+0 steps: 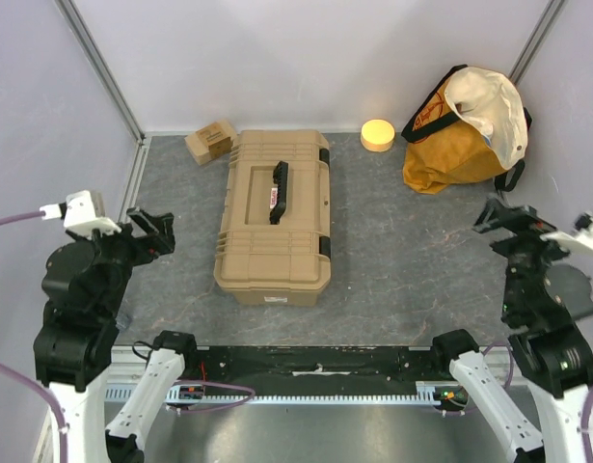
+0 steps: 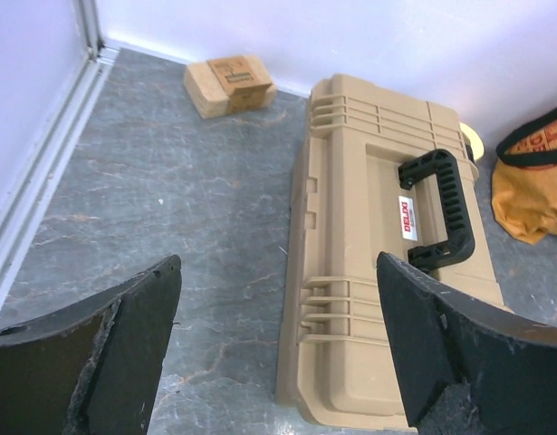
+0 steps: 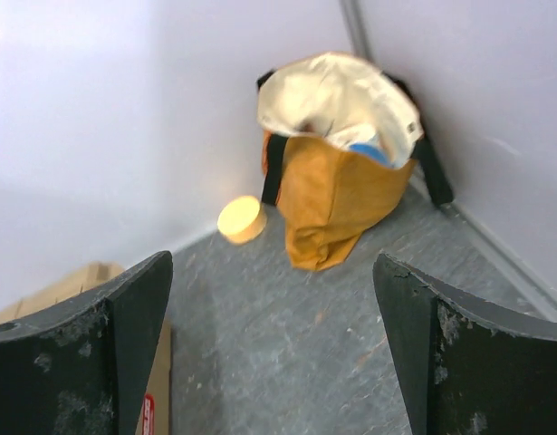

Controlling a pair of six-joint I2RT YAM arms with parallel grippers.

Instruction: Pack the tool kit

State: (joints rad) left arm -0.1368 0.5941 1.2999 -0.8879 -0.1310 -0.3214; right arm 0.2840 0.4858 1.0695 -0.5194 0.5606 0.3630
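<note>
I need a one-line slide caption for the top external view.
Closed tool kit lies between the open left gripper and open right gripper; orange bag stands back right.

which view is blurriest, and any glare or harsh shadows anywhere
right wrist view is softest: the orange-yellow cloth bag and round yellow disc are blurred, the disc washed out; left wrist view is sharp, the red-white label on the large tan hard-plastic toolbox crisp; top external view is evenly lit, shadows soft, only the disc bright
</note>
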